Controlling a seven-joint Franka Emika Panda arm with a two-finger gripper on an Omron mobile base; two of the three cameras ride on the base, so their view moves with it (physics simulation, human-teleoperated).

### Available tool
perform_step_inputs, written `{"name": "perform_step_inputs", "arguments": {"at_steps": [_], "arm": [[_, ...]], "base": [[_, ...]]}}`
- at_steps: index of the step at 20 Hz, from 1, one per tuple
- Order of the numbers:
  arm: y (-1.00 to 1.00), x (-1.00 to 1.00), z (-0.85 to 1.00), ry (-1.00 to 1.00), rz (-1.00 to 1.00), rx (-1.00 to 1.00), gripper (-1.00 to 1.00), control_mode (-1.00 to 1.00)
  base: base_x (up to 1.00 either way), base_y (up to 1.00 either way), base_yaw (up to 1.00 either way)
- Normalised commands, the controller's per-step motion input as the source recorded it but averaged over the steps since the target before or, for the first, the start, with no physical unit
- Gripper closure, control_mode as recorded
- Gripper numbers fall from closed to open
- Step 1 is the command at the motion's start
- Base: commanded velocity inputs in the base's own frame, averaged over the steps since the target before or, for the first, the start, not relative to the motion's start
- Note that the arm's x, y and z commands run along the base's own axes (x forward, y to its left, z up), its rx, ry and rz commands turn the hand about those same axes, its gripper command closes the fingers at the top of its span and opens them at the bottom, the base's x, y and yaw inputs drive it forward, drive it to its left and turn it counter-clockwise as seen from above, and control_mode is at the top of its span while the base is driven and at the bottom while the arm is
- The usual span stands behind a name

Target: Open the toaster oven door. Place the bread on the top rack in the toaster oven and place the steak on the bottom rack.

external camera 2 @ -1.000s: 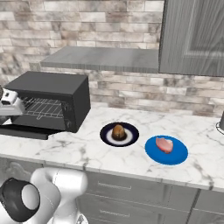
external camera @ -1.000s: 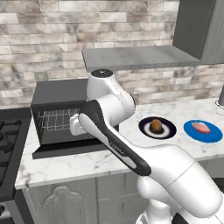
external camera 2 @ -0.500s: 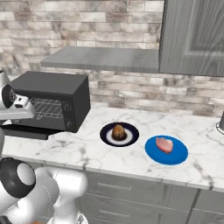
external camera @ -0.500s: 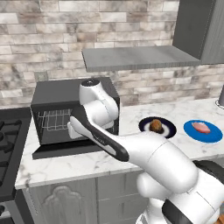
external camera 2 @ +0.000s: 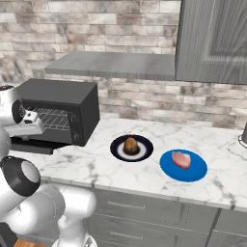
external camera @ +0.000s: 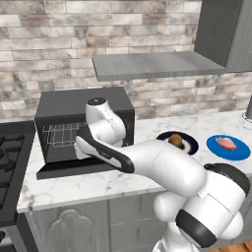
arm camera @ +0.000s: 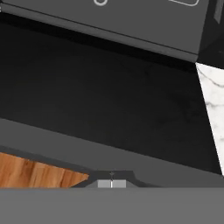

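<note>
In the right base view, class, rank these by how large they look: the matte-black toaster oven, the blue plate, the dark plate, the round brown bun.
1. Boxy matte-black toaster oven, clearly largest.
2. Round blue plate and round dark plate: the blue one looks larger and sits slightly nearer the camera.
3. Round golden-brown bun, smallest; it sits well inside the dark plate's rim.

toaster oven [external camera 2: 72, 101] matte black | bread [external camera 2: 130, 145] golden-brown | steak [external camera 2: 182, 159] pink | counter [external camera 2: 144, 173] white marble, grey veins

The toaster oven [external camera 2: 60, 108] stands on the counter [external camera 2: 96, 166], its door [external camera: 74, 168] partly open in front. A stove [external camera: 10, 162] is beside it. On the other side sits the bread [external camera 2: 130, 145] on a plate [external camera 2: 143, 153], with the steak [external camera 2: 182, 159] on a second plate [external camera 2: 195, 173] beyond. A shelf [external camera 2: 111, 65] hangs above.
</note>
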Motion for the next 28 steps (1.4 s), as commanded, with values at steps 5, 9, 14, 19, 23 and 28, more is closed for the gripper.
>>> {"name": "perform_step_inputs", "arguments": {"at_steps": [5,9,14,19,23,28], "arm": [[0.07,0.16,-0.47,0.0,0.0,-0.01,1.0,-1.0],[0.07,0.08,-0.46,0.0,0.0,-0.02,1.0,-1.0],[0.09,0.0,-0.51,0.0,0.0,-0.03,1.0,-1.0],[0.04,0.0,-0.44,0.0,0.0,-0.01,1.0,-1.0],[0.0,0.0,-0.18,0.0,0.0,0.0,1.0,-1.0],[0.0,-0.16,0.26,-0.05,0.0,0.07,1.0,-1.0]], "base": [[0.0,0.0,0.0],[0.0,0.0,0.0],[0.0,0.0,0.0],[0.0,0.0,0.0],[0.0,0.0,0.0],[0.0,0.0,0.0]]}}
